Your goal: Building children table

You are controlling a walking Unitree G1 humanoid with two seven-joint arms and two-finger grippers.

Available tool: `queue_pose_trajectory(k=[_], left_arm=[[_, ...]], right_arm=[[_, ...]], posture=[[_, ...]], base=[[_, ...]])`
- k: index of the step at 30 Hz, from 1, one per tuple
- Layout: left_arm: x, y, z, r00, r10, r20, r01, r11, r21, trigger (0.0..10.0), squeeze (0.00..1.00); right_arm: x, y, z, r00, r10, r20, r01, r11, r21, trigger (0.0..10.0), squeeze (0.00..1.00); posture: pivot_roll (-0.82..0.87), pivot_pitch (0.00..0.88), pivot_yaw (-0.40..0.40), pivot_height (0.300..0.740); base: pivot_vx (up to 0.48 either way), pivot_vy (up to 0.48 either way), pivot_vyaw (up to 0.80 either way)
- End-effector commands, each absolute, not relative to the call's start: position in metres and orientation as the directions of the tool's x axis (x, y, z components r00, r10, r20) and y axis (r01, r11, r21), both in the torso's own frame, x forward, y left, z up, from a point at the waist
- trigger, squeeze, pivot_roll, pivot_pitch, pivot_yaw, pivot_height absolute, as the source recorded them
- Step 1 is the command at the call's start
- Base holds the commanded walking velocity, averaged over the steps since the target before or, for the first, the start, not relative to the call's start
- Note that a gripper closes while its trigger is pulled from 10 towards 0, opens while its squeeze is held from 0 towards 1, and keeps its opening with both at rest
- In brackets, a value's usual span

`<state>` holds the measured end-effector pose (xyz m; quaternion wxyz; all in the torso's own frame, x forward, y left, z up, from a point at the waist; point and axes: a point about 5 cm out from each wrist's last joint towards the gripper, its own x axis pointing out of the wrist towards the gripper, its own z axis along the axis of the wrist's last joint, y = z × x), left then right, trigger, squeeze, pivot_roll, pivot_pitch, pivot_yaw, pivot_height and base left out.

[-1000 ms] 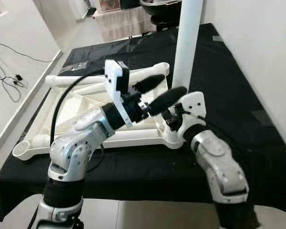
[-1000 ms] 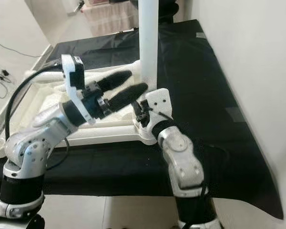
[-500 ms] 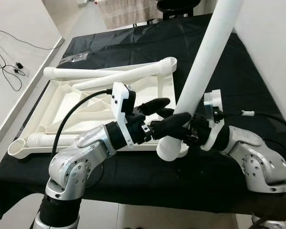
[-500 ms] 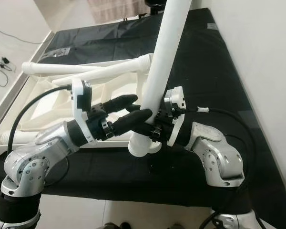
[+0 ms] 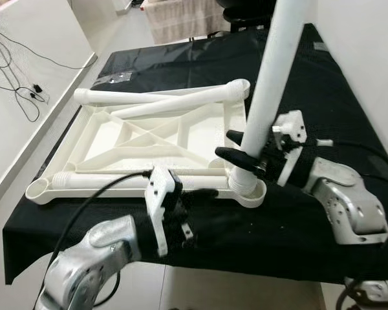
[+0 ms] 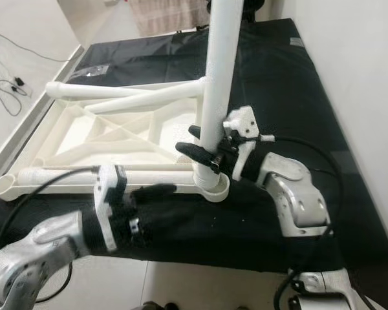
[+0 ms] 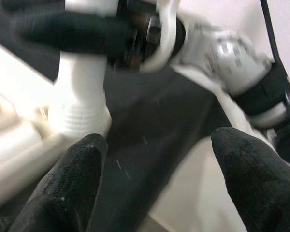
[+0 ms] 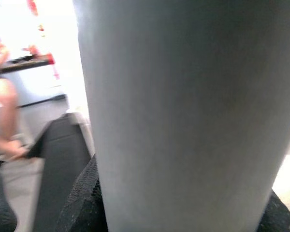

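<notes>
Cloth (image 5: 323, 84), black, covers the work surface; everything else lies on it. Pale floor (image 5: 26, 84) with cables (image 5: 16, 77) runs along the robot's left.

Tabletop (image 5: 149, 139), white plastic, lies upside down on the cloth, ribbed underside up, with round sockets at its corners.

Leg (image 5: 271, 84), white tube, stands close to upright with its lower end in the near right corner socket (image 5: 249, 189).

Spare legs (image 5: 161, 103), two white tubes, lie across the far edge of the tabletop, touching each other near the far right corner.

Right gripper (image 5: 240, 150): black fingers clamped on either side of the leg, just above the socket. Silver forearm reaches in from the right.

Left gripper (image 6: 156, 192): low at the near edge of the cloth, just in front of the tabletop's near rail, touching nothing. Fingers apart and empty.

Views compared:
- Eye views give the whole layout: tabletop, spare legs, both arms, and the leg rising out of the top of the picture.
- Left wrist view looks between its two spread fingertips (image 7: 72, 188) at the flared base of the leg (image 7: 82, 104) seated in the socket, with the right gripper's finger (image 7: 72, 34) across the tube above.
- Right wrist view has the leg (image 8: 183, 111) close up, blurred, with black finger edges at either side, and a seated person's leg (image 8: 5, 116) far behind.
</notes>
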<state>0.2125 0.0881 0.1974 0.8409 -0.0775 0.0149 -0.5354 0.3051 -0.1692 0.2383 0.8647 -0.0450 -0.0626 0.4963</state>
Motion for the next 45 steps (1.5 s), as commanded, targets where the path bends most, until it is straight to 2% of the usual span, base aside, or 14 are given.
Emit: queue_pose_trajectory(k=[1,2,11,17,18,24,26,27,28,35,36,37,39,45], left_arm=[[0.206,0.091,0.193,0.418,-0.908,0.017,0.9,0.412,-0.142,10.0,0.0],[0.201,0.093,0.187,0.414,-0.91,-0.012,0.901,0.411,-0.139,10.0,0.0],[0.177,0.108,0.155,0.413,-0.893,-0.181,0.895,0.435,-0.104,10.0,0.0],[0.171,0.112,0.157,0.443,-0.88,-0.171,0.878,0.464,-0.112,10.0,0.0],[0.168,0.114,0.159,0.454,-0.875,-0.167,0.875,0.473,-0.102,10.0,0.0],[0.168,0.118,0.162,0.508,-0.848,-0.152,0.848,0.523,-0.086,10.0,0.0],[0.167,0.119,0.162,0.53,-0.837,-0.138,0.838,0.542,-0.07,10.0,0.0],[0.167,0.119,0.162,0.53,-0.837,-0.138,0.838,0.542,-0.07,10.0,0.0],[0.164,0.117,0.161,0.533,-0.836,-0.129,0.839,0.542,-0.05,10.0,0.0],[0.162,0.115,0.161,0.531,-0.838,-0.126,0.842,0.539,-0.036,10.0,0.0],[0.159,0.112,0.161,0.525,-0.842,-0.127,0.846,0.532,-0.028,10.0,0.0],[0.159,0.112,0.161,0.525,-0.842,-0.127,0.846,0.532,-0.028,10.0,0.0],[0.157,0.11,0.16,0.52,-0.845,-0.125,0.849,0.527,-0.028,10.0,0.0],[0.156,0.107,0.16,0.515,-0.849,-0.117,0.853,0.521,-0.029,10.0,0.0]], right_arm=[[0.297,-0.165,0.243,0.428,0.9,0.08,-0.889,0.435,-0.144,0.9,0.0],[0.294,-0.166,0.246,0.395,0.915,0.078,-0.903,0.402,-0.15,10.0,0.0],[0.308,-0.171,0.278,0.268,0.961,0.074,-0.927,0.277,-0.251,10.0,0.0],[0.304,-0.173,0.296,0.142,0.988,0.052,-0.948,0.151,-0.281,10.0,0.0],[0.298,-0.172,0.302,0.076,0.996,0.042,-0.957,0.084,-0.278,10.0,0.0],[0.292,-0.171,0.301,0.009,1.0,0.01,-0.963,0.011,-0.268,10.0,0.0],[0.284,-0.166,0.3,-0.071,0.997,-0.008,-0.966,-0.071,-0.247,10.0,0.0],[0.284,-0.166,0.3,-0.071,0.997,-0.008,-0.966,-0.071,-0.247,10.0,0.0],[0.278,-0.16,0.298,-0.127,0.992,-0.023,-0.962,-0.129,-0.239,10.0,0.0],[0.275,-0.157,0.296,-0.153,0.988,-0.036,-0.958,-0.157,-0.24,10.0,0.0],[0.281,-0.153,0.29,-0.089,0.992,-0.092,-0.952,-0.111,-0.285,10.0,0.0],[0.281,-0.153,0.29,-0.089,0.992,-0.092,-0.952,-0.111,-0.285,10.0,0.0],[0.288,-0.152,0.285,-0.023,0.991,-0.13,-0.944,-0.064,-0.323,10.0,0.0],[0.286,-0.156,0.286,-0.016,0.989,-0.149,-0.944,-0.065,-0.324,10.0,0.0]], posture=[[0.0,0.256,0.161,0.74],[0.0,0.27,0.167,0.74],[0.03,0.337,0.191,0.74],[0.05,0.37,0.194,0.74],[0.05,0.382,0.197,0.74],[0.06,0.39,0.193,0.74],[0.05,0.397,0.189,0.74],[0.05,0.397,0.189,0.74],[0.05,0.397,0.186,0.74],[0.05,0.395,0.183,0.74],[0.04,0.391,0.18,0.74],[0.04,0.391,0.18,0.74],[0.04,0.387,0.176,0.74],[0.03,0.394,0.169,0.74]], base=[[0.0,0.0,0.0],[0.0,0.0,0.0],[0.0,0.0,0.0],[0.0,0.0,0.0],[0.0,0.0,0.0],[0.0,0.0,0.0],[0.0,0.0,0.0],[0.0,0.0,0.0],[0.0,0.0,0.0],[0.0,0.0,0.0],[0.0,0.0,0.0],[0.0,0.0,0.0],[0.0,0.0,0.0],[0.0,0.0,0.0]])
